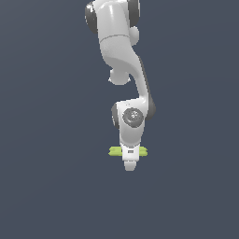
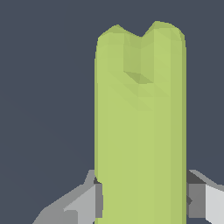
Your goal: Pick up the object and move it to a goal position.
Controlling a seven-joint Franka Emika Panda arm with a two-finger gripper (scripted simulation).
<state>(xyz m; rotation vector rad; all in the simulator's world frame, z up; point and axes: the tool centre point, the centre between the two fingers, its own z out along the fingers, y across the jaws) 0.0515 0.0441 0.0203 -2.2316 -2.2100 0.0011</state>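
- Against the plain dark grey ground of the exterior view, the green bar (image 1: pixel 114 151) lies crosswise, its two ends sticking out to either side of the arm's lower end.
- Over the middle of the bar stands the white arm (image 1: pixel 122 51), reaching down from the top of the exterior view, with the tool (image 1: pixel 130 164) at its lowest point.
- In the wrist view the bar (image 2: pixel 140 127) fills the middle, its far end notched.
- One grey finger (image 2: pixel 85 201) presses each long side; the tool is clenched on the bar.
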